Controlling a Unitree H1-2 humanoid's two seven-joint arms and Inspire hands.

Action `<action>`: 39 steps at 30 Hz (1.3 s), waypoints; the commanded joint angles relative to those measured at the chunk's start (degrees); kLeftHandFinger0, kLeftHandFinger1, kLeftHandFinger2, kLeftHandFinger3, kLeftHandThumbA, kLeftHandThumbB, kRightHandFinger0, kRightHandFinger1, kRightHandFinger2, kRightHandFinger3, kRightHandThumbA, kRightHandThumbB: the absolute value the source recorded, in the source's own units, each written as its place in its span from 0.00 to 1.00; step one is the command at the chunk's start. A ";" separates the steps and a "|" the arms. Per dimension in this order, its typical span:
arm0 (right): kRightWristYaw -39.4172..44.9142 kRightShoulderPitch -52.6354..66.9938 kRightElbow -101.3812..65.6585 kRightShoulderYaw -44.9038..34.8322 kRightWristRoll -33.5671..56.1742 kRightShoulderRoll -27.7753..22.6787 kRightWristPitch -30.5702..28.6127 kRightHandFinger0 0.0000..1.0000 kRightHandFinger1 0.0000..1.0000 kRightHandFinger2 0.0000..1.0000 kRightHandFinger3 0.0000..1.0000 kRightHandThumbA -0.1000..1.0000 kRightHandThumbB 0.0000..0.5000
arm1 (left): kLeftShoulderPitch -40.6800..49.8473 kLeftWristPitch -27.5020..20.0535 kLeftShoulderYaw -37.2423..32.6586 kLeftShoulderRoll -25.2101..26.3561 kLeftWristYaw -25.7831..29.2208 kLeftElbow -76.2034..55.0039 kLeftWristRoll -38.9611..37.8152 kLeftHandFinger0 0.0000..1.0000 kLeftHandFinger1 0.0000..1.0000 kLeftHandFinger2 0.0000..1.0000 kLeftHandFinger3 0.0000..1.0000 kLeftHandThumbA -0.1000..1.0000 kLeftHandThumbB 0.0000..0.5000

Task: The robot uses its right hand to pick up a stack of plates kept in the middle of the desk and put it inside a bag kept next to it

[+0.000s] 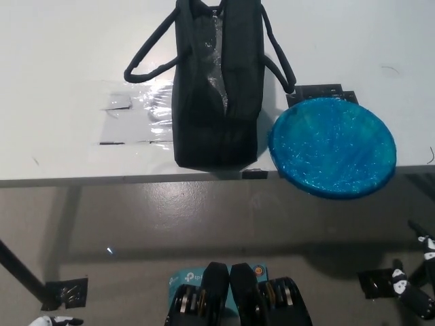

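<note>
Left to right, head view.

Left hand: only a white sliver at bottom-left corner, below desk level. Fingers apart or together: cannot tell.

White desk: near edge runs across frame just under mid-height. Grey floor below it. Left part of desktop mostly bare, plenty of open room. One patch of clear tape/film stuck flat there, just left of the bag, glare on it.

One black bag: mid-desk, long axis near-to-far, near end sitting close to desk edge. Top slit partly open, something shiny showing inside; contents not identifiable. Two looped handles: one flopped out left, one flopped out right.

One small black tape piece on near edge, between bag and plates.

Blue plate stack: just right of bag, close but apparently not touching. Glittery, wrapped-looking surface. Near rim overhanging desk edge. Reads as one disc from above, plate count not discernible. Far rim over a dark marker patch on desktop.

Right hand: black, bottom-right corner, just above desktop height, well apart from plates, holding nothing. Too small and cropped; finger state cannot tell.
</note>
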 commanded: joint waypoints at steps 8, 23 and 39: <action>-8.33 -12.29 -10.56 6.12 -33.15 -0.26 -0.54 1.00 1.00 1.00 1.00 0.59 1.00 | -0.84 1.54 3.01 -0.65 -7.51 -1.57 5.71 0.83 0.78 0.87 1.00 0.27 0.00; -4.04 -20.89 -4.33 13.19 -46.98 -2.59 1.54 1.00 1.00 1.00 1.00 0.61 1.00 | -1.61 1.54 3.28 -1.09 -9.66 -1.63 7.21 0.83 0.79 0.88 0.99 0.29 0.00; 4.00 -18.26 1.08 12.80 -44.11 -3.68 4.35 1.00 1.00 1.00 1.00 0.49 1.00 | -2.50 1.54 3.72 -2.33 -13.30 -2.21 10.07 0.84 0.79 0.88 0.98 0.36 0.00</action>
